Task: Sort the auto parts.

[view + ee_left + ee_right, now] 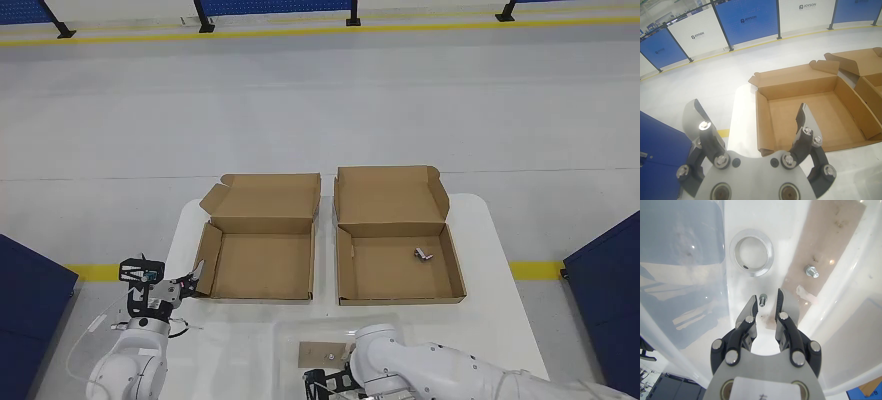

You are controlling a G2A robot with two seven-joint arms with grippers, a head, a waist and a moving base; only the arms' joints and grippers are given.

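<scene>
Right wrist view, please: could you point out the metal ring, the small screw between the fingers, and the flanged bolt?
metal ring [755,268], right wrist view, on its inner wall.
small screw [762,300], right wrist view, where head meets shank.
flanged bolt [810,271], right wrist view, on its body.

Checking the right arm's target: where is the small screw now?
In the right wrist view the small screw lies between the open fingers of the right gripper, with the metal ring just beyond it.
</scene>
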